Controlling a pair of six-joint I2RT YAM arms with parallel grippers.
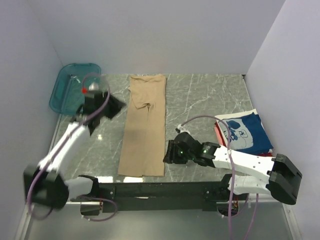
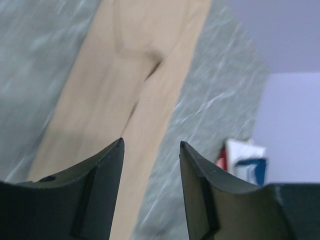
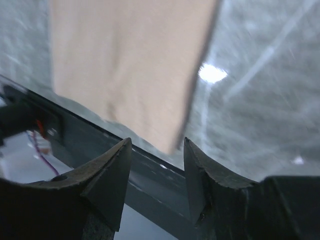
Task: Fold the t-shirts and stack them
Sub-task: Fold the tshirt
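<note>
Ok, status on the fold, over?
Both open, empty: left gripper left of the tan t-shirt, right gripper by its near right corner. Shirt flat, folded into a long strip. Stacked navy t-shirt at right, teal basket far left; nothing blocking.

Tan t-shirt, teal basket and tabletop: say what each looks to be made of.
Tan t-shirt: soft cloth, matte; it lies flat in a folded strip with gentle creases. Teal basket: probably plastic, smooth and translucent. Tabletop: grey stone look with white veins and a glint of light, marble or a printed laminate; cannot tell which.
</note>
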